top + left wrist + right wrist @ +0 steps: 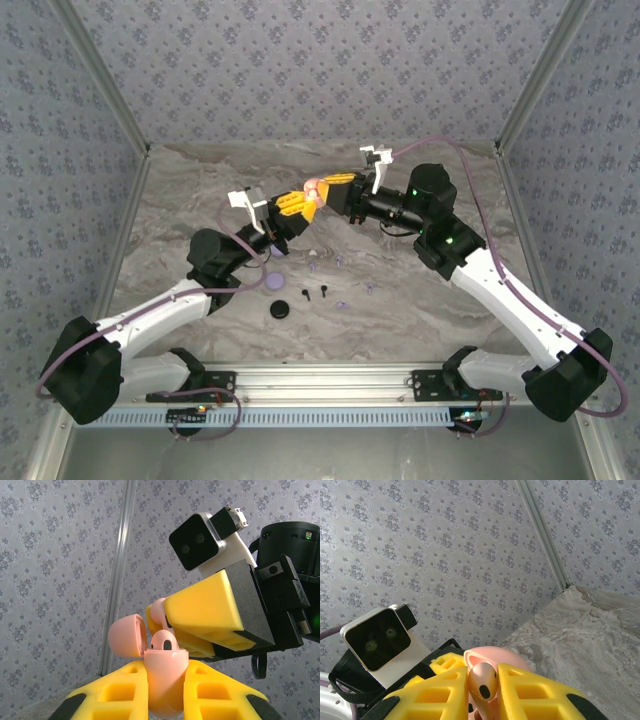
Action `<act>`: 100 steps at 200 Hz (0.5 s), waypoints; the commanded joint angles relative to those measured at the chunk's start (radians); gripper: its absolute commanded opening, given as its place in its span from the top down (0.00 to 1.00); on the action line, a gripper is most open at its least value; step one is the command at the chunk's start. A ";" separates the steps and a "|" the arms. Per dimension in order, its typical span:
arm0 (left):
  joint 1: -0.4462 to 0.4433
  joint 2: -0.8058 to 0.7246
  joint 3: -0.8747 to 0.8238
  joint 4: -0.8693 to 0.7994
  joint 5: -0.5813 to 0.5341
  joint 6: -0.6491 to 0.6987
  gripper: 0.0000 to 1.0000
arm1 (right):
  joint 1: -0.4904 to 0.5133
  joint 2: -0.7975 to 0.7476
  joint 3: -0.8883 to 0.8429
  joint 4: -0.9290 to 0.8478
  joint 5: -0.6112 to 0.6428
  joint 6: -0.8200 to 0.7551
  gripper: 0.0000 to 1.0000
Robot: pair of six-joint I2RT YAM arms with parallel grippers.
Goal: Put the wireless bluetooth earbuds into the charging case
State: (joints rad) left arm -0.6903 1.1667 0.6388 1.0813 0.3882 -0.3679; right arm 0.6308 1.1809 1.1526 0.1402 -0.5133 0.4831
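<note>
Left gripper (166,702) pinches the open case (165,670) aloft; right gripper (482,705) pinches a pink earbud (481,677) just beside it. Risk — a tilted earbud jams on entry and you lever the case loose.

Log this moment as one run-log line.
left gripper shut on case | lid open | first bud in case | right gripper shut on second bud, by case opening | second bud not yet seated
</note>
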 commanded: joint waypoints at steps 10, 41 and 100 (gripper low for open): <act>-0.006 -0.020 0.010 0.064 -0.011 0.007 1.00 | -0.001 -0.010 0.005 0.035 -0.017 0.020 0.78; -0.005 -0.019 0.011 0.066 -0.012 0.007 1.00 | 0.001 -0.006 0.007 0.036 -0.022 0.025 0.78; -0.006 -0.019 0.012 0.065 -0.015 0.012 1.00 | 0.005 0.000 0.000 0.048 -0.036 0.046 0.78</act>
State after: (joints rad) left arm -0.6903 1.1667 0.6388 1.0908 0.3813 -0.3676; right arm 0.6312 1.1812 1.1526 0.1543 -0.5194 0.5056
